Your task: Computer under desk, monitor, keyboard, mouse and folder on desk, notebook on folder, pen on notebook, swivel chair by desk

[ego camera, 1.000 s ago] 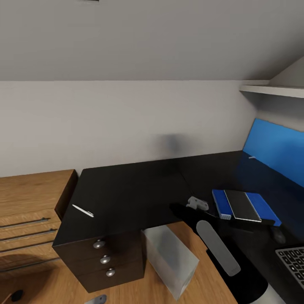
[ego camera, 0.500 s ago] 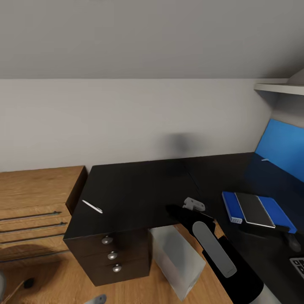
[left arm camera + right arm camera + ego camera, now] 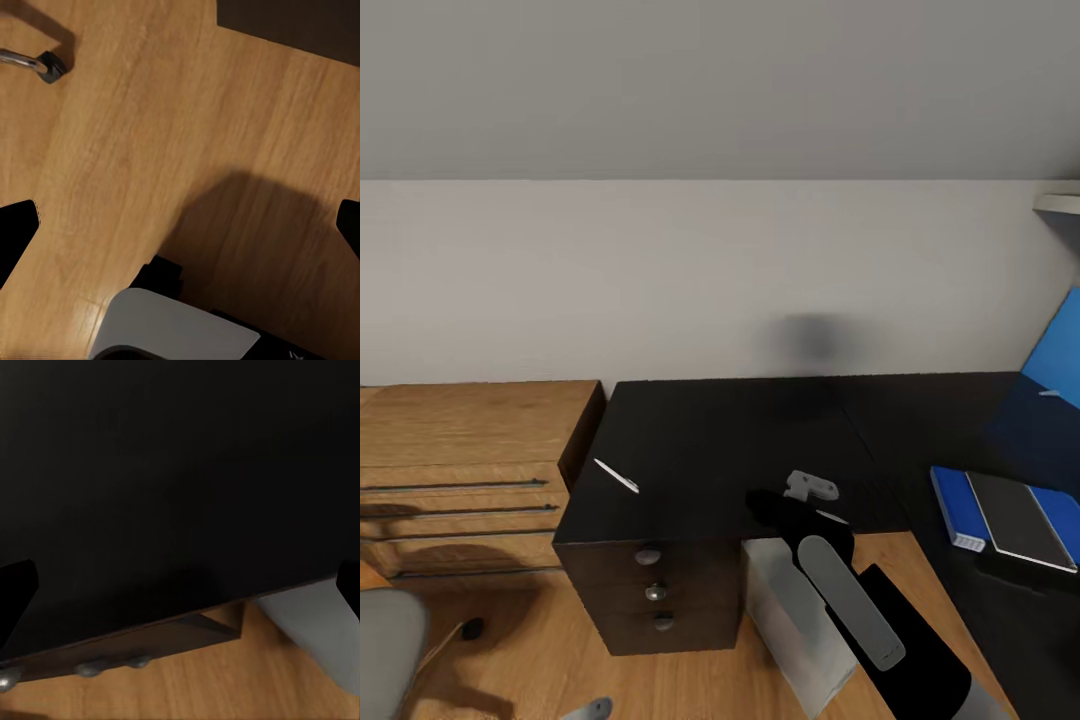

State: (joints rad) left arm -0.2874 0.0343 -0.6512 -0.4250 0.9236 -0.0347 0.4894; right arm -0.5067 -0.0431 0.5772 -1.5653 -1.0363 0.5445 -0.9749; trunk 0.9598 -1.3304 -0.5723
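A white pen [image 3: 615, 474] lies near the left end of the black desk [image 3: 720, 440]. At the right, a dark notebook [image 3: 1020, 520] rests on the blue folder [image 3: 958, 505], below the blue panel [image 3: 1060, 385]. The pale computer case [image 3: 790, 620] stands on the floor under the desk. A grey swivel chair edge [image 3: 385, 650] shows at the lower left. My right gripper [image 3: 808, 487] [image 3: 180, 592] hovers open over the desk's front edge, right of the pen. My left gripper [image 3: 180, 232] hangs open over the wooden floor, near a chair caster [image 3: 45, 66].
A wooden dresser [image 3: 460, 470] abuts the desk's left side. Three drawers with round knobs [image 3: 650, 592] sit under the desk's left end. A white wall runs behind the desk, and a shelf corner [image 3: 1060, 205] juts out at the upper right.
The camera has turned left, so the whole picture slid right. The keyboard and mouse have left the view, and the chair's edge has come in at the lower left.
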